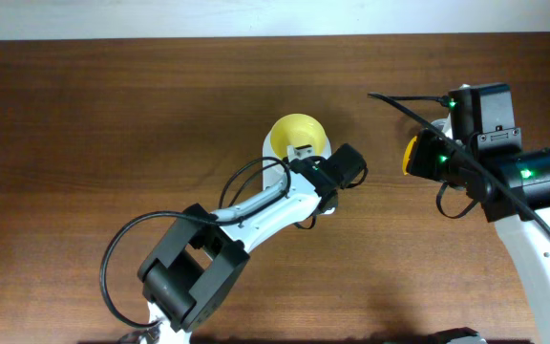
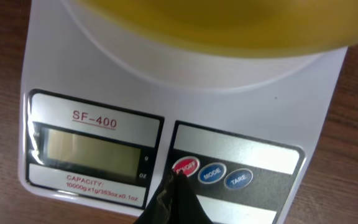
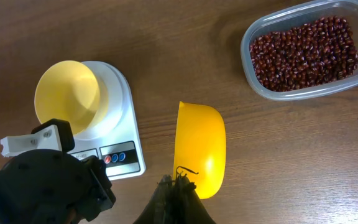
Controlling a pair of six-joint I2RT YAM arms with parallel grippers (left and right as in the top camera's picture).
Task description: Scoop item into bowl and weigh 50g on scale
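The pale yellow bowl stands empty on the white scale. The scale's grey display is blank. My left gripper is shut, with its tip on the red on/off button; it holds nothing. My right gripper is shut on the bright yellow scoop, above the table to the right of the scale. No beans show in the scoop. The item, dark reddish-brown beans, fills a clear container at the far right. In the overhead view the left arm covers most of the scale, below the bowl.
Blue MODE and TARE buttons sit right of the red one. The left arm's black wrist hangs over the scale's near corner. Bare wood table lies to the left, and a black cable runs to the right arm.
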